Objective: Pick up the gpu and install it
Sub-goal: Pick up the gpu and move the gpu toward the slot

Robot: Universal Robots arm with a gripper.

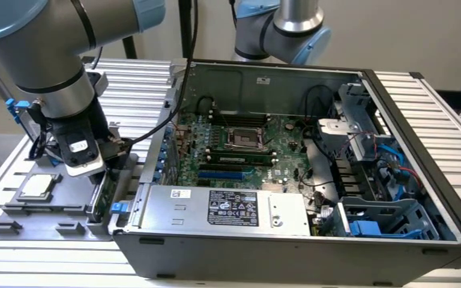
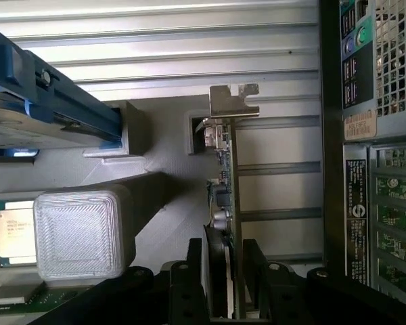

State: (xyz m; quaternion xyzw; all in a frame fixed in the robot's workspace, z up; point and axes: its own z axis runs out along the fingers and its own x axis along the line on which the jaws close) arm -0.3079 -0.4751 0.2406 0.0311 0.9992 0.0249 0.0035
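Exterior view. Shows the tool (image 1: 101, 171) low over the grey parts tray (image 1: 22, 219) on the slatted worktop (image 1: 38, 267), just beside the open computer case (image 1: 422, 114), on the exterior view's left. Places the gpu (image 1: 99, 198) upright on edge in the tray slot nearest the case, directly under the tool. Has the processor chip (image 1: 38, 187) flat in its own recess farther to the exterior view's left. Leaves the blue expansion slot (image 1: 224, 175) on the motherboard (image 1: 247, 135) bare: nothing installed yet.

Wrist view. Looks along the gpu (image 2: 227, 176) edge-on: green board, black parts on one face, silver end bracket (image 2: 231, 101) at the far end. Catches the tool (image 2: 229, 271) astride the near end of the card, black fingers (image 2: 252, 271) on either face, partway open. Gives signs of a grip just closed, so the gpu likely held. Also takes in the hard drive (image 2: 61, 101) in its blue frame and the rear panel of the case.

Judging by this: pick-up step in hand, at the point of gripping; install not begun. Calls for a square, firm hold on both faces of the thin board. Calls also for a straight draw out of the slot without twisting.
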